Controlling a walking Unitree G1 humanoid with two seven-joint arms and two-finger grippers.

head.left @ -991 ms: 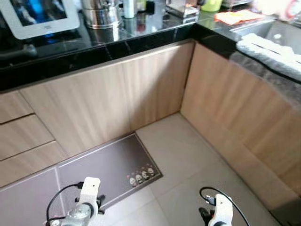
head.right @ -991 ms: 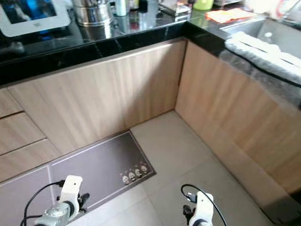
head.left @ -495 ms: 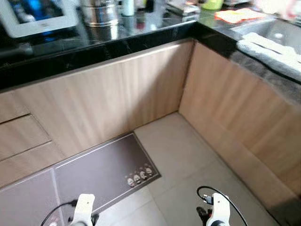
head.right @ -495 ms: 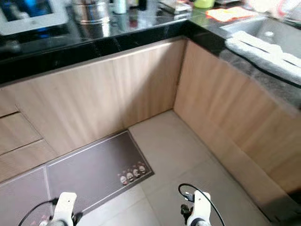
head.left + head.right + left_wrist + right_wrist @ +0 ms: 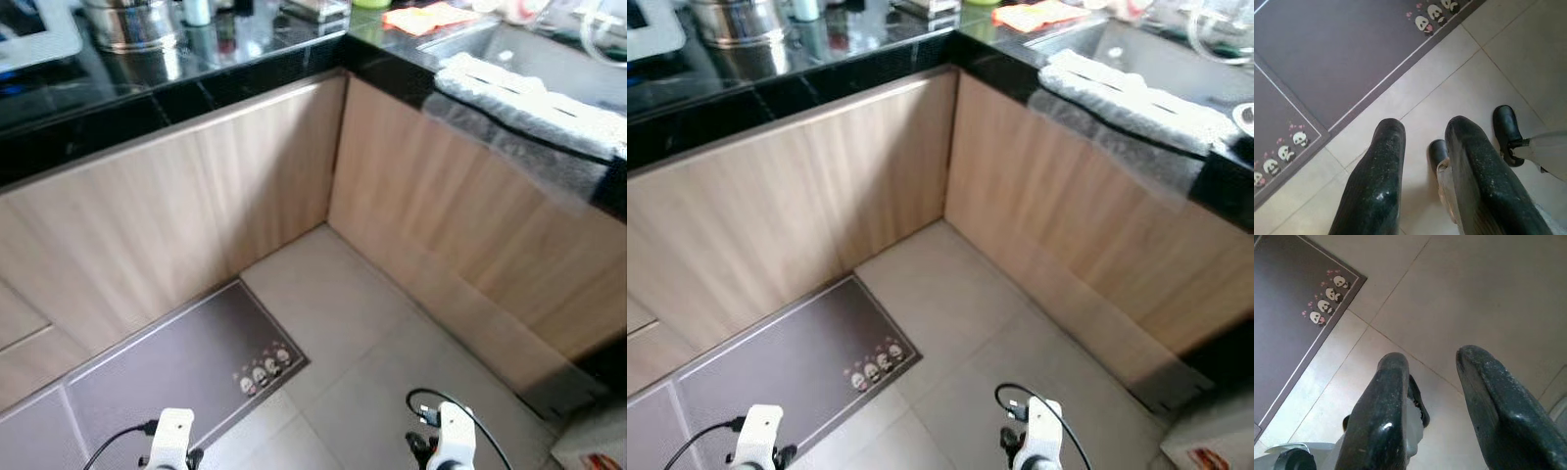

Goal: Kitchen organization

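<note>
A black stone desk (image 5: 245,73) runs along the far wall and turns a corner toward the robot's right, with pale wood cabinet fronts (image 5: 235,186) beneath both stretches. On the far stretch stands a shiny steel pot (image 5: 132,22), with the corner of a white tablet (image 5: 39,34) at the left edge. On the right stretch lies an orange cloth (image 5: 426,17), then a sink (image 5: 1136,59) with a pale folded towel (image 5: 524,93) draped over its front edge. The floor (image 5: 343,304) is of light grey tiles, with a dark grey mat (image 5: 167,367) bearing a row of small panda figures at one corner.

Both arms hang low over the floor. The left hand (image 5: 1422,147) points down at the tiles beside the mat, its two black fingers (image 5: 1381,166) apart and empty. The right hand (image 5: 1432,382) points at bare tile near the mat's corner, its fingers (image 5: 1488,396) apart too, with nothing between them.

Against half a second ago, the whole scene has slid to the left, so the camera has turned right: the tablet is nearly out of frame, more of the sink and towel shows, and a white box (image 5: 593,450) has come into view on the floor at lower right.
</note>
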